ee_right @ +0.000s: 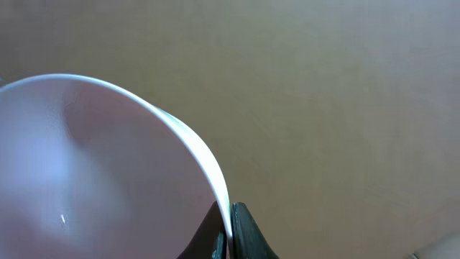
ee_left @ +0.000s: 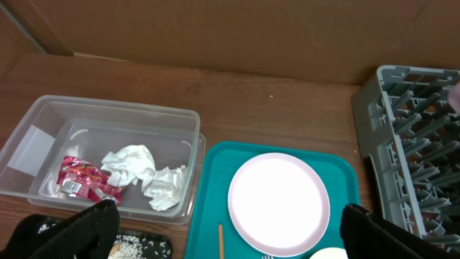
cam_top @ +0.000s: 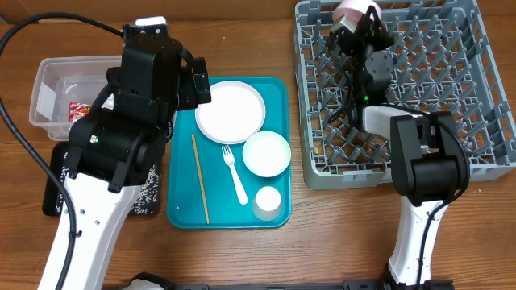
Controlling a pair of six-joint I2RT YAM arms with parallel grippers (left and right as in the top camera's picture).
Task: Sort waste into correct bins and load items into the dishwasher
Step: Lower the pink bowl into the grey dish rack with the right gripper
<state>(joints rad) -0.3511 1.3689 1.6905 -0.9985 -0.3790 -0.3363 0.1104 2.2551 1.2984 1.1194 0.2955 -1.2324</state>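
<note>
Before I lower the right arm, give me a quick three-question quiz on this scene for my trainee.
1. True or false: the right gripper is shut on the rim of a bowl.
2. What lies in the clear bin? A) a fork B) a red wrapper and crumpled tissues C) a cup
3. Which item on the teal tray is not white?

Key: 1 true. 2 B. 3 the chopstick.
</note>
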